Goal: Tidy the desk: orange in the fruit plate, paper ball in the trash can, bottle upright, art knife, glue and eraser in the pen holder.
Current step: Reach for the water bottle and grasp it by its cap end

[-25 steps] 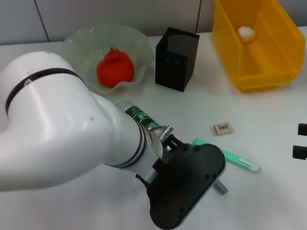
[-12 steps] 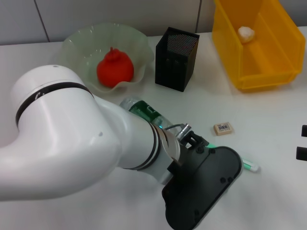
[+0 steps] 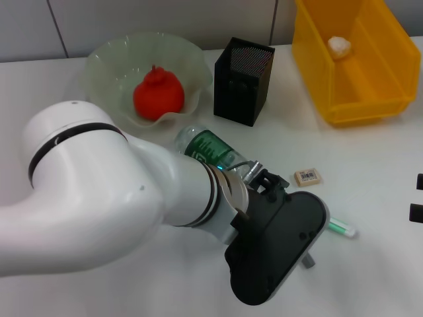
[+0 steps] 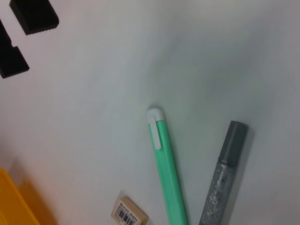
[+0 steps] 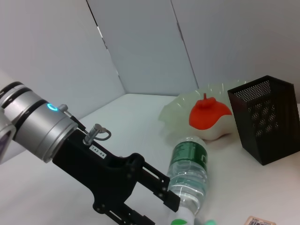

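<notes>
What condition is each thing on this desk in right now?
orange: in the fruit plate.
paper ball: in the trash can.
bottle: lying on its side.
pen holder: upright.
eraser: on the table.
art knife, glue: lying flat.
left gripper: open, above them.
right gripper: open, idle.

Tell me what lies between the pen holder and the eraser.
Nothing: in the head view, bare white desk runs from the pen holder to the eraser.
</notes>
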